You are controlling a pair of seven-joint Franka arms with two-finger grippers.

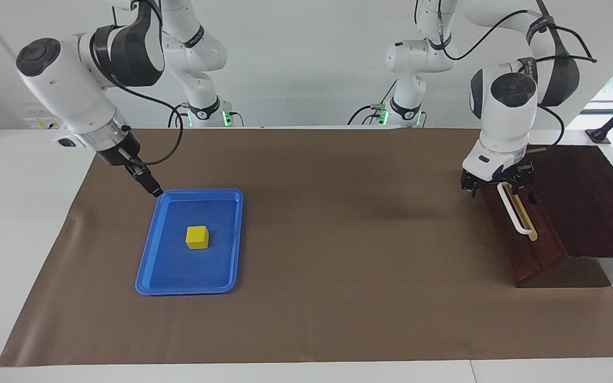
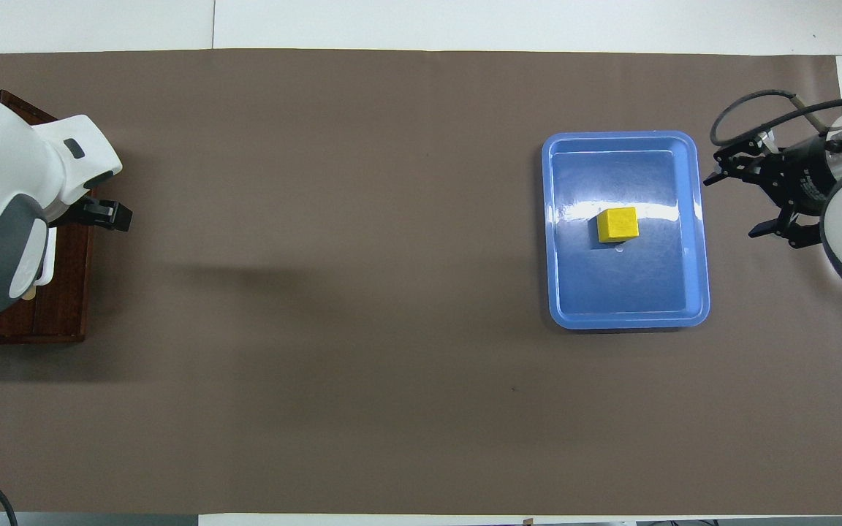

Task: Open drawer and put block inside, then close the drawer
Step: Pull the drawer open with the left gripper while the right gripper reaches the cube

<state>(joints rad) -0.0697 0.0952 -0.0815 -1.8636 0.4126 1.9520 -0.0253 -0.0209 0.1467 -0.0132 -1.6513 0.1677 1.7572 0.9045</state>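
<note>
The dark brown drawer (image 1: pixel 519 239) sits shut in its box at the left arm's end of the table, with the white bar handle (image 1: pixel 516 213) on its front. My left gripper (image 1: pixel 498 183) is open and still above the handle. The left arm hides most of the drawer (image 2: pixel 63 292) in the overhead view. The yellow block (image 1: pixel 197 237) (image 2: pixel 617 224) lies in the blue tray (image 1: pixel 152 266). My right gripper (image 2: pixel 734 206) hangs open over the mat beside the tray (image 2: pixel 556 292), with nothing in it.
A brown mat (image 1: pixel 338 266) covers the table between the tray and the drawer box. The box's dark top (image 1: pixel 583 191) is flat. White table surface borders the mat.
</note>
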